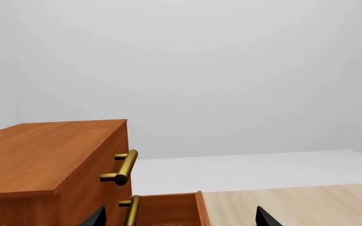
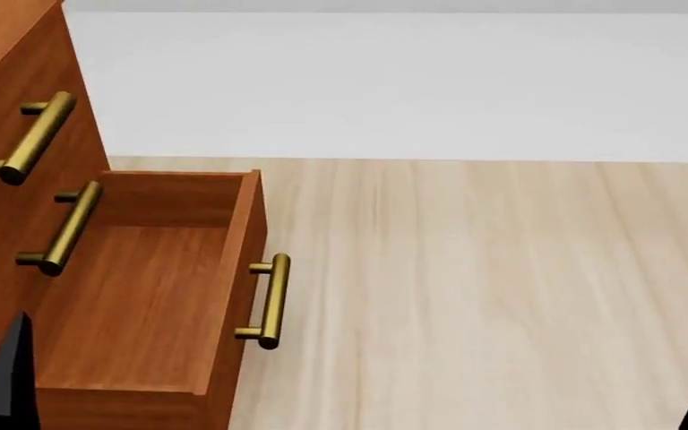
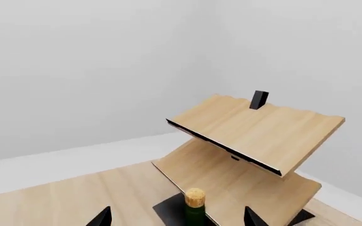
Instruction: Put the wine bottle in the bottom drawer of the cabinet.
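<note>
While standing upright at the foot of the pale slanted rack (image 3: 256, 127), showing only a tan cork and a sliver of green neck in the right wrist view: the wine bottle (image 3: 195, 200). Sitting between the fingertips of the right gripper (image 3: 177, 220), which are spread wide on either side and not touching the glass.

Probably handling as heavy, rigid, smooth and breakable, being glass. Likely slipping if pinched on the slim neck alone. Judging the safer hold to be lower down, around the wider body or just under the shoulder, squeezing firmly and then setting it down gently.

Hanging beside the cabinet (image 1: 36, 155), the left gripper (image 1: 181, 221), its fingertips likewise wide apart and gripping nothing.

Standing pulled out, with its brass handle (image 2: 270, 300) facing the floor space: the bottom drawer (image 2: 141, 296). Holding nothing on its wooden floor. Looking shallow, so probably calling for the bottle to go in lying on its side.
</note>
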{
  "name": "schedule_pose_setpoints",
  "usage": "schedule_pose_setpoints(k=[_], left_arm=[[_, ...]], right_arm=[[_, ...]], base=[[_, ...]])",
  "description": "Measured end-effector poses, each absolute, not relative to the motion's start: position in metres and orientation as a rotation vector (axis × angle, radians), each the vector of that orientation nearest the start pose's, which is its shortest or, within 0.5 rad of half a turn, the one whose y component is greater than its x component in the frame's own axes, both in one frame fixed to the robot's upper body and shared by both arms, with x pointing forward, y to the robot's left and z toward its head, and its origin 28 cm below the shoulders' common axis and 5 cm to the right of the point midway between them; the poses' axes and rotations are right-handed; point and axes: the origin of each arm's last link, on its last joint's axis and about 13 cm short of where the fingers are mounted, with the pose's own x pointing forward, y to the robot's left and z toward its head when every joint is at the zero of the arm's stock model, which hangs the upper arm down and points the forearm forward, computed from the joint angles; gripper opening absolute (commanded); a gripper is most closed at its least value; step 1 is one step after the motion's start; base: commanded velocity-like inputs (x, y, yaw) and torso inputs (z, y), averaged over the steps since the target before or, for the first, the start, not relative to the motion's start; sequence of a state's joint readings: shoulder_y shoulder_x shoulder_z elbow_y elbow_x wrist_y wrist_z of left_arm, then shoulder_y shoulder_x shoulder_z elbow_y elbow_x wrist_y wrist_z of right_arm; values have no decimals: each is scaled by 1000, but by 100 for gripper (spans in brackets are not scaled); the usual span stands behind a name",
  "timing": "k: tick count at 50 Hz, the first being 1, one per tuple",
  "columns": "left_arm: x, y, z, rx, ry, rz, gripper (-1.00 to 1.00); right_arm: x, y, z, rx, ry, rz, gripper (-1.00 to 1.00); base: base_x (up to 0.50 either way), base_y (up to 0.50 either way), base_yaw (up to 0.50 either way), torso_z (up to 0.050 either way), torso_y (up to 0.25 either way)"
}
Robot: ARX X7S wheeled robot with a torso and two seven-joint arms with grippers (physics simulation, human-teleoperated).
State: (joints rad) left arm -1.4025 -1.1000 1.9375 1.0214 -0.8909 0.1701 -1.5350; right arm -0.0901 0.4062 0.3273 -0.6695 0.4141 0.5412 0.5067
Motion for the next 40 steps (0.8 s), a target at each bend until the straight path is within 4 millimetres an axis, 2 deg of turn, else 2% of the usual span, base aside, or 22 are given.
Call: schedule_pose_setpoints(k=[40], left_arm=[[124, 204, 201, 11, -177, -50, 100]], right_arm=[[205, -217, 110, -76, -14, -585, 100]], base=[[0, 0, 0, 0, 0]])
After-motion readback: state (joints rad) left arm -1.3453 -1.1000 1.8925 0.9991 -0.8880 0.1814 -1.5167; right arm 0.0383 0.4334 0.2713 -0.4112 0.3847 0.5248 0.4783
